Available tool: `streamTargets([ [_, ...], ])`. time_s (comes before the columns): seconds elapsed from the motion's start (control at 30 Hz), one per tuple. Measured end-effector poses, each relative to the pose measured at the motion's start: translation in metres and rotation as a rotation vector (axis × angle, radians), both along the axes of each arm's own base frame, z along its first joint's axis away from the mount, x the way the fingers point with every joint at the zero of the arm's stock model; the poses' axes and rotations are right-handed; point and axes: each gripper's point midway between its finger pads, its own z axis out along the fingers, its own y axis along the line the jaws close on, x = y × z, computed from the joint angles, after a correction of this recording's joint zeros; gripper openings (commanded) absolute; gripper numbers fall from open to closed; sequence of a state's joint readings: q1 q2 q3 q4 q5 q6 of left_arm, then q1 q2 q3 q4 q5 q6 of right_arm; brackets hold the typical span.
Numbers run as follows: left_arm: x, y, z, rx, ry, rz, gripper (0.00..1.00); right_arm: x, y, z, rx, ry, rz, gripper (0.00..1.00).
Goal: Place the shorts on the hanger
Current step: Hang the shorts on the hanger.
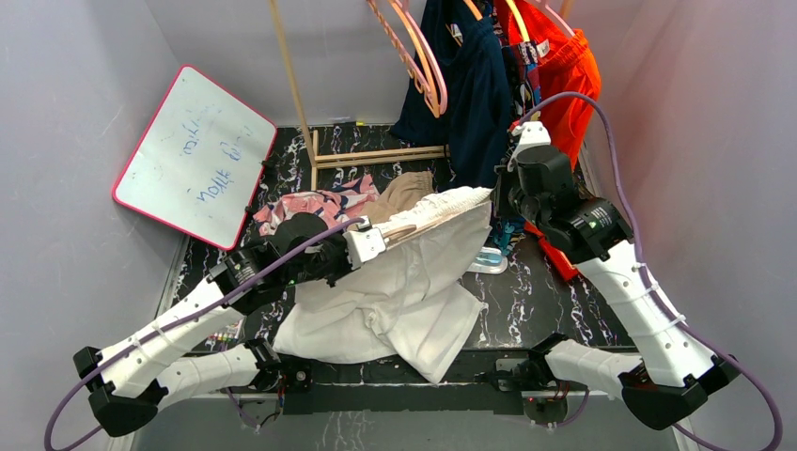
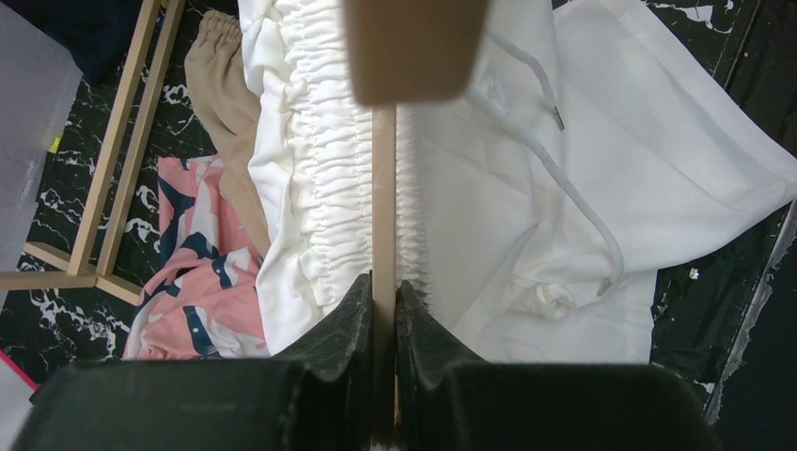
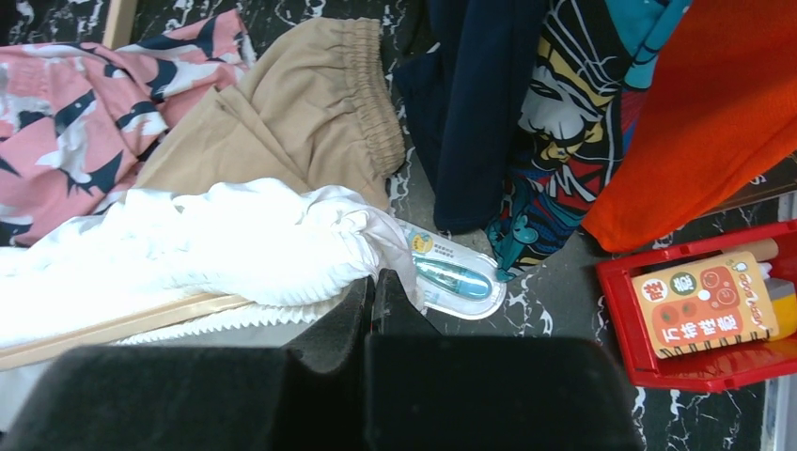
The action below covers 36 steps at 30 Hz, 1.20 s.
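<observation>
Shorts (image 1: 395, 291): large, white, of thin creased fabric, with a closely gathered elastic waistband and a white drawstring (image 2: 564, 178) whose metal-tipped ends lie loose on the front panel. They sit at the middle of the black marbled table (image 1: 564, 301). The waistband is raised off the surface between the two arms, and the legs drape down and spread flat towards the near edge. In the top view the waistband's long axis runs diagonally from the left gripper (image 1: 371, 240) at lower left up to the right gripper (image 1: 495, 199) at upper right, with the leg openings pointing towards the arm bases. Hanger (image 1: 406, 229): pale beige, wood-coloured and smooth. It lies along the same diagonal, with gathered waistband on both sides of it. The left wrist view shows it edge-on, running straight away from the jaws. The left gripper (image 2: 383, 287) is clamped tight on this thin edge of the hanger (image 2: 383, 207). The right gripper (image 3: 371, 280) is fully closed, its tips meeting at the bunched end of the waistband. Whether cloth is pinched between them cannot be told. The hanger's arm (image 3: 113, 324) shows below that bunched white fabric (image 3: 235, 244). Tan shorts (image 3: 291, 122) and a pink navy-patterned garment (image 3: 75, 85) lie just beyond, partly under the waistband.
</observation>
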<state>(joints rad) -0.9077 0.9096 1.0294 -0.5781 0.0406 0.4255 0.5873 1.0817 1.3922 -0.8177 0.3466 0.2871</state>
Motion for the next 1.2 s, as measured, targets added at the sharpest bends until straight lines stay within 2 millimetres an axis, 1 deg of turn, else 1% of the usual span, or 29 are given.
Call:
streamTargets([
  [0.23,0.000,-0.004,-0.010,0.020,0.039,0.002,0.00,-0.009,0.016,0.004,0.066,0.026,0.086,0.00],
  [0.4,-0.001,-0.007,-0.012,0.016,0.057,-0.002,0.00,-0.013,0.027,0.004,0.111,0.050,0.133,0.00],
  [0.5,-0.001,-0.009,-0.012,0.008,0.061,-0.002,0.00,-0.015,0.034,0.008,0.146,0.060,0.164,0.00],
  [0.8,-0.001,-0.015,-0.002,-0.034,0.062,-0.012,0.00,-0.019,0.057,0.016,0.262,0.100,0.223,0.00],
  [1.2,0.000,-0.020,0.011,-0.088,0.054,0.002,0.00,-0.025,0.070,0.013,0.301,0.124,0.304,0.00],
])
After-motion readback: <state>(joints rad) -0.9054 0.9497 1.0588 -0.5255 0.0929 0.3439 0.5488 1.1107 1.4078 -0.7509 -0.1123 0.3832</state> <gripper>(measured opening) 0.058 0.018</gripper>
